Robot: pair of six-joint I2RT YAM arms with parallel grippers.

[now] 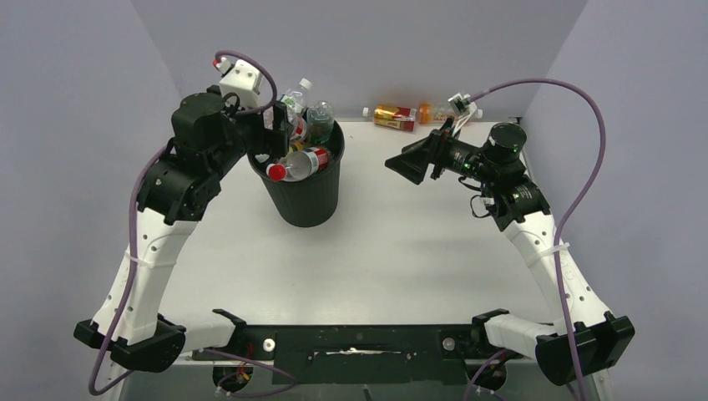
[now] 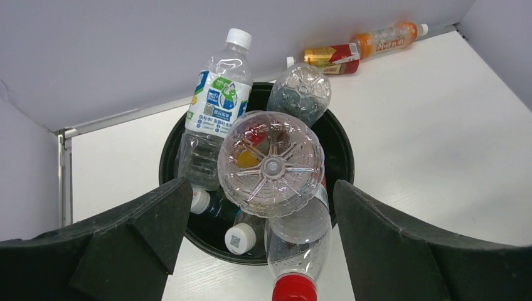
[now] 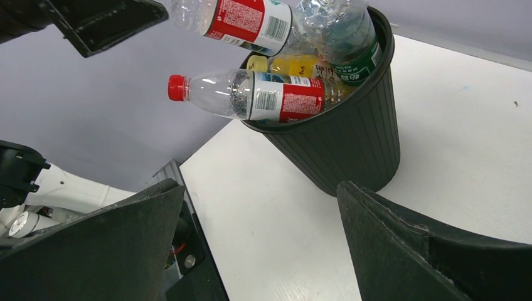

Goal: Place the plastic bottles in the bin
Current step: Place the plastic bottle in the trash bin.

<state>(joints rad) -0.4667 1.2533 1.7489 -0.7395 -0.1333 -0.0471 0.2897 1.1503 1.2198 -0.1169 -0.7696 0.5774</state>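
Bin heaped, two bottles left
My left fingers spread above it, right fingers wide, empty; the pair lies at the surface's far edge.

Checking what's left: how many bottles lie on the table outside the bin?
2: a red-and-gold bottle and an orange bottle, both against the back wall; others may be hidden.
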